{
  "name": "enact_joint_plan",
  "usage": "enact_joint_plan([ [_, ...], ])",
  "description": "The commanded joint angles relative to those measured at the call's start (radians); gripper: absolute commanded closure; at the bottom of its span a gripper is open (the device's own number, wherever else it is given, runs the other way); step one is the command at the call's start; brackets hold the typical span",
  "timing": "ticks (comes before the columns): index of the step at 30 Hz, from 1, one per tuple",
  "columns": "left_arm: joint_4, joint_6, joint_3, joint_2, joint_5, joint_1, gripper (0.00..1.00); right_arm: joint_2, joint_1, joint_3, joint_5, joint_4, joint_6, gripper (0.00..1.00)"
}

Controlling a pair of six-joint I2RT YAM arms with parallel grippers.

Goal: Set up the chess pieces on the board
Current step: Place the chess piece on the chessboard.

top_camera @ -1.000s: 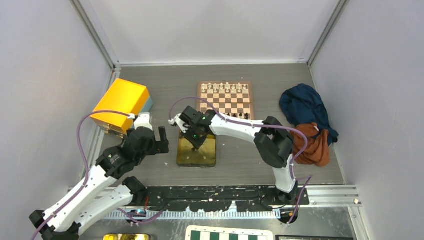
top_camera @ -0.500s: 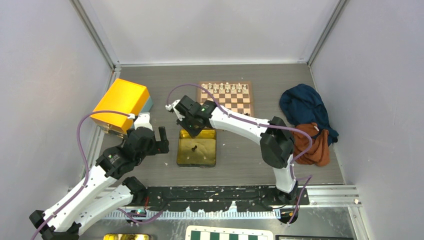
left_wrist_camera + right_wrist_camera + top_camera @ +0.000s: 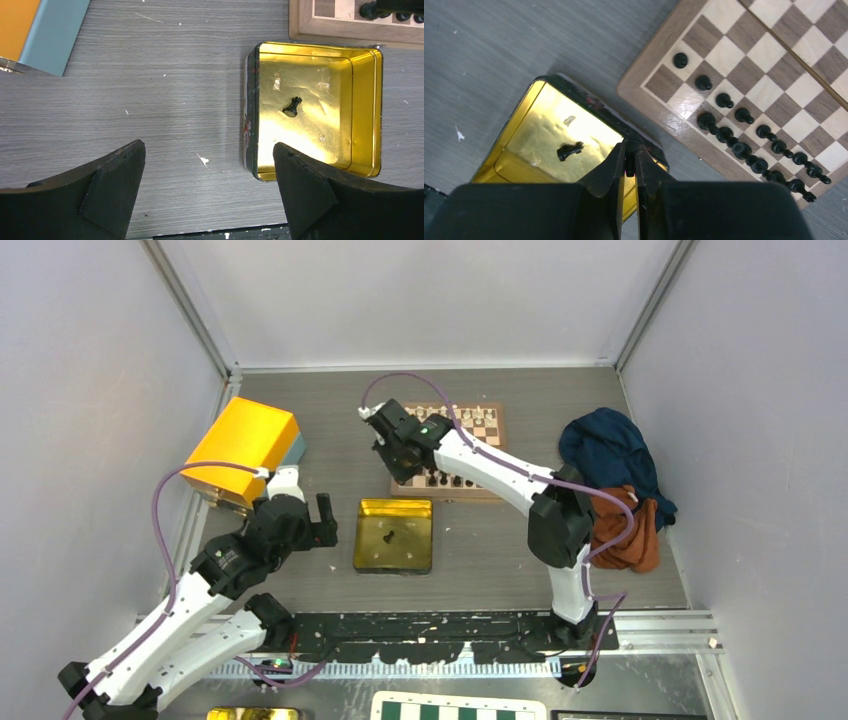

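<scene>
Gold-coloured tin [image 3: 395, 566], square and open-topped, is set on the grey table [image 3: 480, 550] just near of the wooden chessboard [image 3: 482, 446], at that board's near-left corner. Only one thing is contained in it: a black chess piece [image 3: 292, 106], laid on its side a little left of the middle of the gold floor. The left gripper [image 3: 207, 150] is held above the table to the left of the tin, with its fingers [image 3: 115, 185] spread wide apart and nothing between them. The right gripper [image 3: 629, 150] is held over the left edge of the board; its fingers are pressed almost together on a small dark piece [image 3: 629, 164], of which only a thin sliver is seen between the tips. On the board, black pieces [image 3: 744, 116] are stood in two rows along the near edge: eight pawns in the second row, six larger figures in the first, with the two squares at the left end of that first row left bare. Cream-white pieces [image 3: 472, 418] are lined up along the far edge, partly hidden by the right arm. A yellow box [image 3: 245, 445] is placed at the far left, near the left gripper. A dark blue cloth [image 3: 605, 455] and an orange cloth [image 3: 628, 532] are heaped to the right of the board, not touching it. A green-and-white checkered board [image 3: 460, 707] is partly seen at the near edge.
</scene>
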Motion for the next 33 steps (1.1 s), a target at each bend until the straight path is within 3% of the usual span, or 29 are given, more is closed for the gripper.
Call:
enact_joint_plan([
  [1, 0.012, 0.000, 0.010, -0.016, -0.023, -0.001, 0.00, 0.020, -0.039, 0.058, 0.035, -0.003, 0.052, 0.99],
  [13, 0.011, -0.004, 0.005, -0.022, -0.023, -0.001, 0.00, 0.122, -0.099, 0.108, 0.049, -0.034, 0.098, 0.99],
  [33, 0.018, 0.001, 0.002, -0.013, -0.022, -0.001, 0.00, 0.146, -0.133, 0.075, 0.052, 0.003, 0.184, 0.99],
])
